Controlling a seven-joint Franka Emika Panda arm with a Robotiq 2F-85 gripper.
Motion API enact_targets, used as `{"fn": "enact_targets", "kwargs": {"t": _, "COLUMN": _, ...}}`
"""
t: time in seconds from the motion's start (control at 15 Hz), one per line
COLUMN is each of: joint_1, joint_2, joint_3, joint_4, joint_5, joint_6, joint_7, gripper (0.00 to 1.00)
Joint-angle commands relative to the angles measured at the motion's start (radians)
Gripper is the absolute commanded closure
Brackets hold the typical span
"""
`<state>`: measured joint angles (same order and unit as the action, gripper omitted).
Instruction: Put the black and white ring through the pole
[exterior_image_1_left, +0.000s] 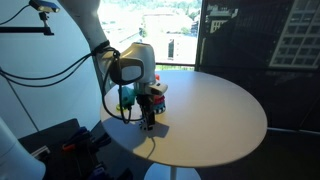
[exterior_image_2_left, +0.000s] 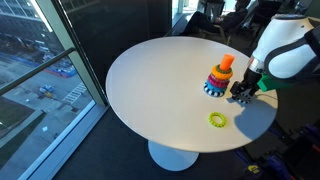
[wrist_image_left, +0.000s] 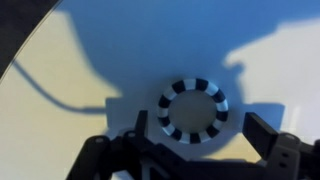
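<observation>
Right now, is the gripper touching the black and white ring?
No. In the wrist view the black and white ring lies inside the open gripper; both sides show a gap.

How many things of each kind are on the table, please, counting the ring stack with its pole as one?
Loose rings: 2 (black and white ring, yellow-green ring)
Stack with pole: 1
Total: 3
</observation>
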<state>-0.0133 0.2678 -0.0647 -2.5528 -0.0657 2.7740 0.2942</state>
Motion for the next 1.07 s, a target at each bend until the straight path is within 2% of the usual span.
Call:
{"fn": "enact_targets", "kwargs": {"t": 0.0, "joint_1": 0.015, "joint_2": 0.015, "joint_3": -0.013, "joint_4": 0.018, "joint_5": 0.026, "joint_6": 0.013, "joint_7": -0.009, "gripper": 0.27}}
{"fn": "enact_targets", "kwargs": {"t": 0.13, "joint_1": 0.012, "joint_2": 0.012, "joint_3": -0.01, "joint_4": 0.018, "joint_5": 0.034, "joint_6": 0.012, "joint_7": -0.012, "gripper": 0.37}}
{"fn": "enact_targets", "kwargs": {"t": 0.27, "joint_1": 0.012, "joint_2": 0.007, "joint_3": -0.007, "joint_4": 0.021, "joint_5": 0.049, "joint_6": 0.011, "joint_7": -0.013, "gripper": 0.56}}
{"fn": "enact_targets", "kwargs": {"t": 0.33, "joint_1": 0.011, "joint_2": 0.001, "joint_3": -0.006, "joint_4": 0.021, "joint_5": 0.057, "joint_6": 0.009, "joint_7": -0.015, "gripper": 0.58}}
{"fn": "enact_targets", "kwargs": {"t": 0.67, "joint_1": 0.001, "joint_2": -0.039, "joint_3": 0.0, "joint_4": 0.016, "joint_5": 0.108, "joint_6": -0.037, "joint_7": -0.03, "gripper": 0.59}}
{"fn": "enact_targets", "kwargs": {"t": 1.0, "joint_1": 0.008, "joint_2": -0.112, "joint_3": -0.014, "joint_4": 0.017, "joint_5": 0.086, "joint_6": -0.141, "joint_7": -0.01, "gripper": 0.59}}
